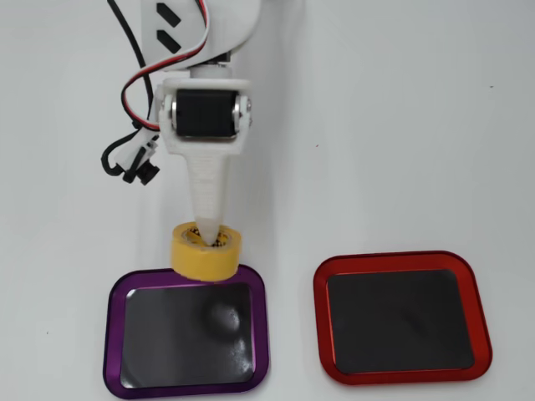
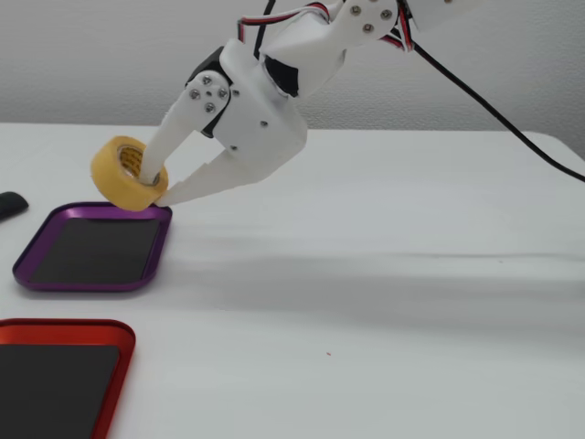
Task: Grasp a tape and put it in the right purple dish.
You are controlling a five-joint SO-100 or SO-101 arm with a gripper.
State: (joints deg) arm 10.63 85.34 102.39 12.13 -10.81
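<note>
Two trays lie on the white table (image 1: 418,125), and every position below is given relative to the purple dish (image 1: 114,334). In the overhead view this dish sits at the lower left, with the red tray (image 1: 401,267) well apart to its right. In the fixed view the purple dish (image 2: 32,242) lies behind the red tray (image 2: 123,343), and a small dark object (image 2: 9,205), only partly in frame, rests to its left.

The tape (image 1: 205,252) is held clear of the table, tilted, above the dish's far rim; in the overhead view it overlaps that edge near the right corner. The gripper (image 2: 155,187) is clamped on the tape (image 2: 126,174): one finger passes through the round hole, the other presses the outer wall from below.

Step in hand, as judged: carry and release.

1. Keep the roll where it is over the dish. At present it hangs above the rim, but a release here would probably land it on the dark inner surface.
2. Part the fingers slowly. The inserted finger may drag the roll on withdrawal, so retract along the axis of the hole.
3. Lift away from the dish, avoiding the rim.
</note>
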